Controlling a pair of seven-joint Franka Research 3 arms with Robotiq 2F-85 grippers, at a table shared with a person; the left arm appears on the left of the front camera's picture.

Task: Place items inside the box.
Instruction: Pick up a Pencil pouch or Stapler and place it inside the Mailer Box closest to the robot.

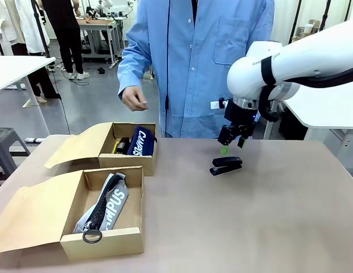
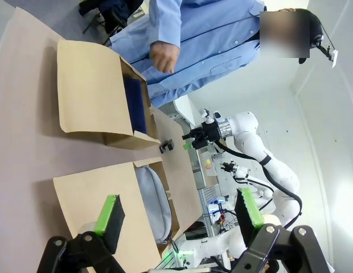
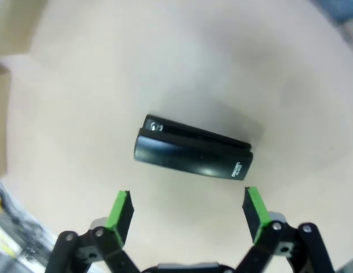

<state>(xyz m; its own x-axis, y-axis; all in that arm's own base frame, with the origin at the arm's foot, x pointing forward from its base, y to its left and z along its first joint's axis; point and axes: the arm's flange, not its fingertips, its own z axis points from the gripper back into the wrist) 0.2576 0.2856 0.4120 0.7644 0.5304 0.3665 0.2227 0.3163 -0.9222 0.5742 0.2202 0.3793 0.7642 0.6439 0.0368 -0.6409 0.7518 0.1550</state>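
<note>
a robotics lab. a white robot arm (image 1: 302, 57) reaches over a tan worktable (image 1: 250, 216), and the person (image 1: 193, 62) across it wears a light blue lab coat. behind them is a bare grey floor (image 1: 102, 102) with a black cable (image 1: 64, 111) trailing over it. white tables (image 1: 17, 65) stand there, and a bench (image 1: 99, 25) cluttered with gear, with other people (image 1: 65, 28) standing beside it.

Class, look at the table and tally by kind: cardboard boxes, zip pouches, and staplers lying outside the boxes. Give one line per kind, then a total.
Cardboard boxes: 2 (far box, near box)
Zip pouches: 2 (navy pouch, grey pouch)
Staplers outside the boxes: 1 (black stapler)
Total: 5
</note>
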